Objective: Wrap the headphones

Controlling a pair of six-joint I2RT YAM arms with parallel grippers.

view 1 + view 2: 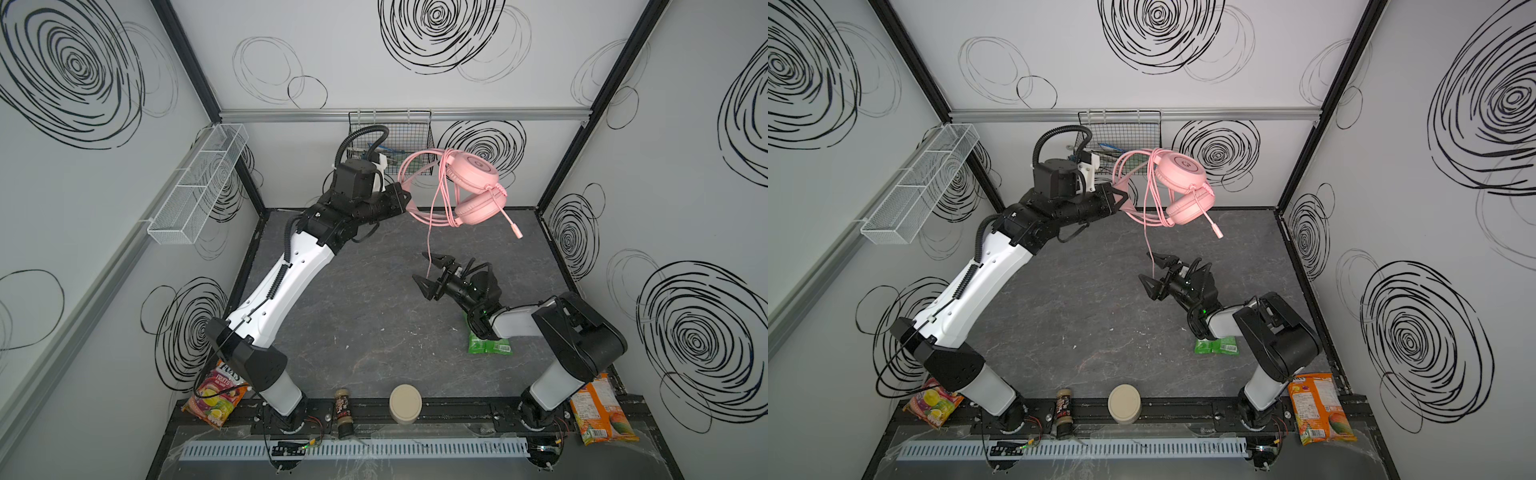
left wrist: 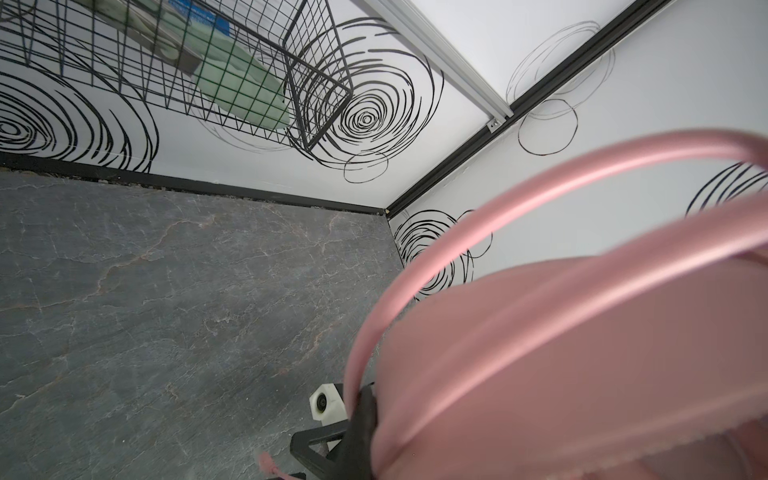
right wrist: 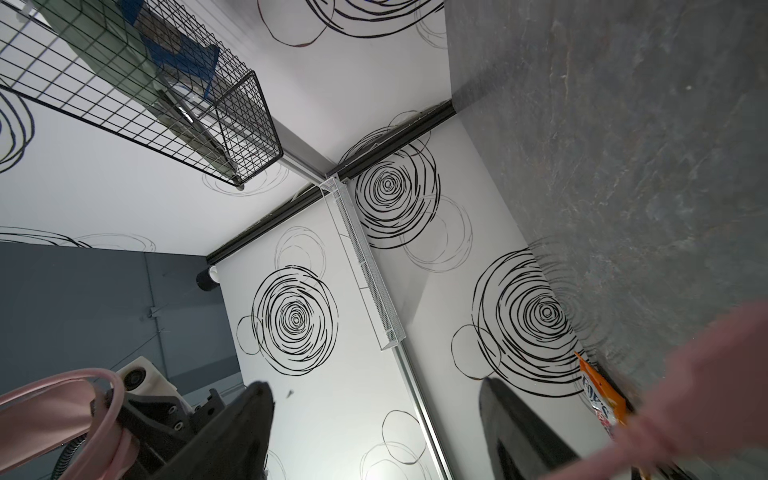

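Veined slate-look tabletop (image 1: 353,291); left gripper (image 1: 405,198) clamps pink headphones (image 1: 478,174); right gripper (image 1: 424,266) spread apart.

Even, diffuse light, bright on the white walls (image 1: 332,62) — soft shadows only. Both top views bend at the edges. In the wrist views the headphones (image 2: 582,353) smear out of focus right against the left gripper (image 2: 359,411) and beside the right gripper (image 3: 374,395).

The pale pink headphones (image 1: 473,174) hang in the air over the far edge of the bench, right of its middle. The two round earcups lie together, one above the other. The small microphone (image 1: 513,226) points downward, and the thin cable (image 1: 449,195) hangs beside them in loose loops.
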